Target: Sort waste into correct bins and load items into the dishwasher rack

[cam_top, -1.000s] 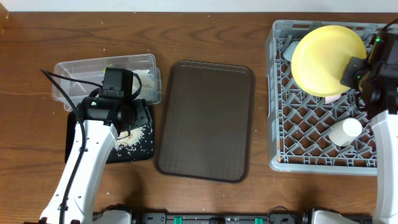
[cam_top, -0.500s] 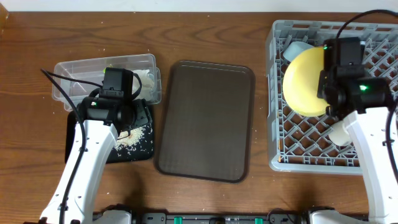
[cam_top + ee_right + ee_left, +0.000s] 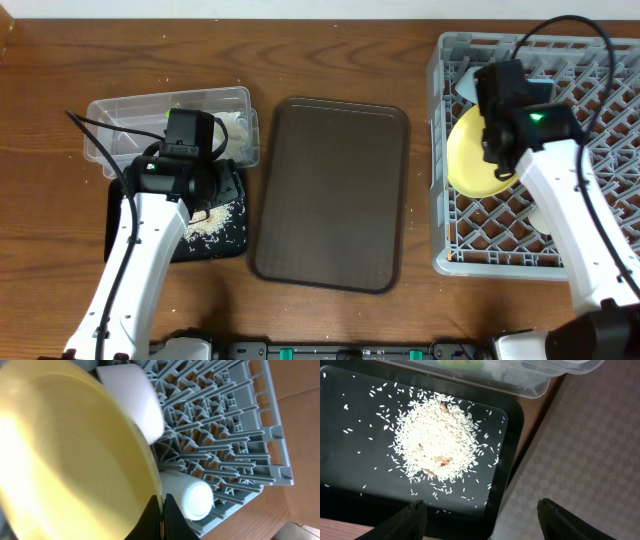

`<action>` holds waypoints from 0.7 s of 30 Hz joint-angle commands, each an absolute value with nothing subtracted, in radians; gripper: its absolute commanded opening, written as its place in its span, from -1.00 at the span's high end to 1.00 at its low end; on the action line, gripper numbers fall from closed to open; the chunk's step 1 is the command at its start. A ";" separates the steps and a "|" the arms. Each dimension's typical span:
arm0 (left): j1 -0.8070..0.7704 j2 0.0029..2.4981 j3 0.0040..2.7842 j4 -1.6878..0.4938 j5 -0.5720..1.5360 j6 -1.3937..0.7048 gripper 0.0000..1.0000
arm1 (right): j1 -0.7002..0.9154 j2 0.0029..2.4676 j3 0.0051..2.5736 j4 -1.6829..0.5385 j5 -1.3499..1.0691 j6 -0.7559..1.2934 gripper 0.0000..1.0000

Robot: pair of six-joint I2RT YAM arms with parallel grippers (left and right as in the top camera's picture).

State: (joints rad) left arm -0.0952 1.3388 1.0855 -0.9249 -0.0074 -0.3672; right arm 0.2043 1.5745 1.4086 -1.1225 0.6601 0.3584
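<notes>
Holding the yellow plate [image 3: 470, 155] on edge over the left part of the dishwasher rack [image 3: 500, 262] in the overhead view, the grip itself hidden beneath the right arm [image 3: 560, 190]. Hovering with the left fingers [image 3: 203, 190] over the black tray [image 3: 120, 235], just near of the clear tub [image 3: 120, 120], with the brown serving tray [image 3: 330, 190] lying on the counter between the two sides. Showing, from the left wrist, those fingers spread wide with nothing between them, above the heap of rice [image 3: 437, 442] on the black tray. Showing, from the right wrist, the right fingers [image 3: 161, 512] pinched tight on the plate's rim, with the white bowl [image 3: 132, 400] and the pale cup [image 3: 192, 497] just behind it among the pegs. Probably stiff, fairly light and slick, and liable to chip if knocked against a peg; best kept pinched at the rim and lowered edge-first into a slot. Compared with a second ago: plate carried leftward from the middle of the rack, no longer facing up at the camera but tipped steeply and lower; cup now covered by the arm in the overhead view; left arm unmoved.
</notes>
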 commanded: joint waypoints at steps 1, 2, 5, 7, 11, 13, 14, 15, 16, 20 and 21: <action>-0.095 1.339 1.095 -0.930 -0.027 -0.376 -0.47 | 0.249 1.605 1.412 -1.106 0.673 0.411 0.98; -0.095 1.339 1.095 -0.930 -0.027 -0.376 -0.47 | 0.264 1.614 1.412 -1.101 0.667 0.423 0.98; -0.095 1.339 1.095 -0.931 -0.027 -0.376 -0.47 | 0.289 1.623 1.412 -1.073 0.587 0.433 0.93; -0.095 1.339 1.095 -0.931 -0.027 -0.376 -0.47 | 0.298 1.623 1.411 -1.040 0.512 0.433 0.83; -0.095 1.339 1.095 -0.931 -0.027 -0.376 -0.47 | 0.304 1.623 1.411 -0.981 0.435 0.433 0.21; -0.095 1.339 1.095 -0.931 -0.027 -0.376 -0.47 | 0.304 1.623 1.411 -0.957 0.398 0.433 0.11; -0.095 1.339 1.095 -0.931 -0.027 -0.376 -0.47 | 0.304 1.623 1.411 -0.950 0.381 0.433 0.10; -0.095 1.339 1.095 -0.931 -0.027 -0.376 -0.47 | 0.304 1.623 1.411 -0.945 0.361 0.433 0.09; -0.095 1.339 1.095 -0.931 -0.027 -0.376 -0.47 | 0.304 1.623 1.411 -0.944 0.354 0.433 0.08; -0.095 1.339 1.095 -0.931 -0.027 -0.376 -0.47 | 0.302 1.612 1.412 -0.945 0.355 0.432 -0.04; -0.095 1.339 1.095 -0.931 -0.027 -0.376 -0.47 | 0.300 1.606 1.412 -0.945 0.354 0.432 -0.08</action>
State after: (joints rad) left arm -0.0952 1.3388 1.0855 -0.9253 -0.0074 -0.3672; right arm 0.2947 1.6215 1.4117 -0.9470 0.3843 0.4202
